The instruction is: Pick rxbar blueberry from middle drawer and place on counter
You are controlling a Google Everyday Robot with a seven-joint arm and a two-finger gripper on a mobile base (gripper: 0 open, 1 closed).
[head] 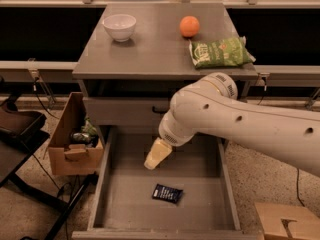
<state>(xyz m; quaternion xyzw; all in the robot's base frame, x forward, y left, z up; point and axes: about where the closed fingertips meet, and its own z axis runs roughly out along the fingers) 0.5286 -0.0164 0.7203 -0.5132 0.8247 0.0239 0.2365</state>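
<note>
The rxbar blueberry (167,193), a small flat dark navy wrapper, lies on the floor of the open middle drawer (131,202), near its front middle. My gripper (151,161) hangs over the drawer's rear part, above and a little left of the bar, apart from it. The white arm reaches in from the right across the drawer. The counter (155,49) is the grey cabinet top behind.
On the counter stand a white bowl (119,26), an orange (189,26) and a green chip bag (220,52). An upper drawer front with a black handle (125,111) sits above. A cardboard box (75,139) stands left of the cabinet, another box (285,221) at the lower right.
</note>
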